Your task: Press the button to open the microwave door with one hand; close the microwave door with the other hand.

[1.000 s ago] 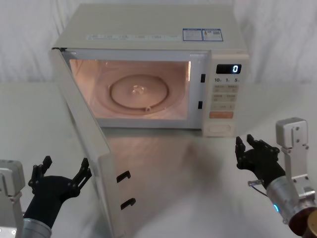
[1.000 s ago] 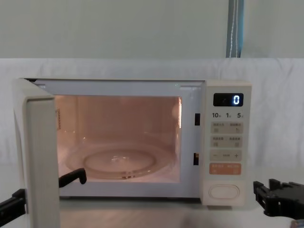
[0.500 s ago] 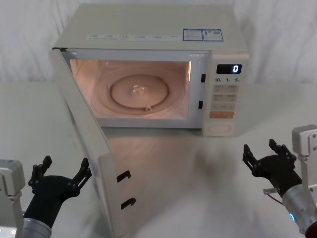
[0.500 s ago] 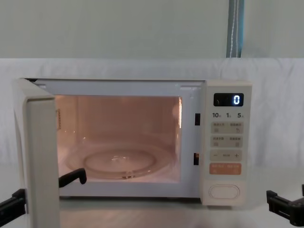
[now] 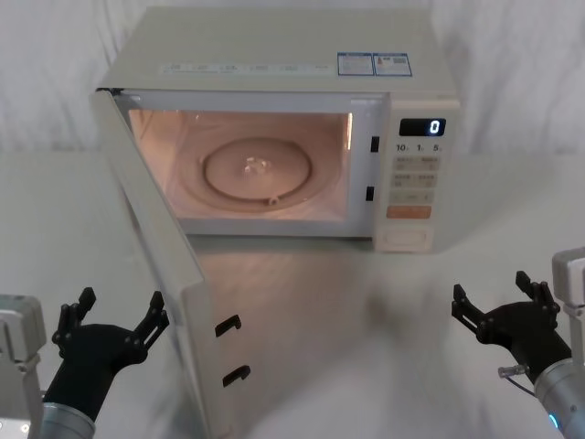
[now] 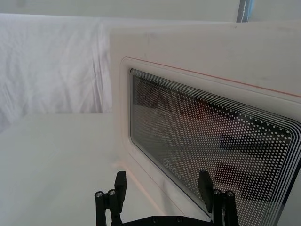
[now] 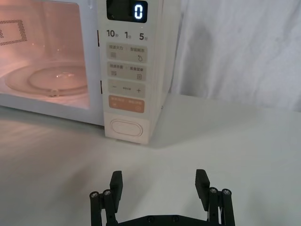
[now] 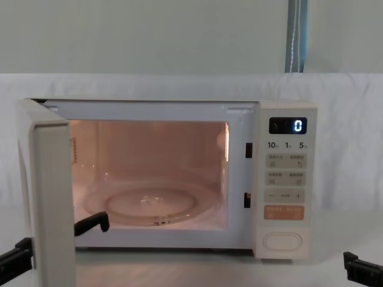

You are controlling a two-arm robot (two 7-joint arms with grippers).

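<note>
Head view shows the microwave door [image 5: 160, 265] standing wide open, swung out to the left on its hinge toward the near side of the table [image 5: 311, 311]. The cavity is lit and the glass turntable [image 5: 259, 170] lies inside. On the control panel at the right, the button [image 5: 406, 239] sits at the bottom, under the orange key [image 5: 408, 212], and the display [image 5: 421, 127] reads 0. So the first part of the task looks done, and closing the door is what remains.

The left gripper [image 5: 111, 322] hovers at the near left, just beside the outer face of the door; its fingers are spread wide and hold nothing. In the left wrist view the dotted door window [image 6: 211, 146] is close in front of the fingertips [image 6: 205, 183], but I cannot tell if they touch the panel. The right gripper [image 5: 505, 306] is at the near right, well apart from the button, also spread wide and empty.

What could go wrong from here, in my judgement: if the left gripper pushes near the hinge side, the door may turn slowly or not latch. A push with only one fingertip can slip along the smooth panel. If the push stops early, the door can rest almost closed without its two latch hooks [image 5: 230, 349] catching in the slots. A hard push may shift the whole microwave [image 5: 274, 55] on the table.
</note>
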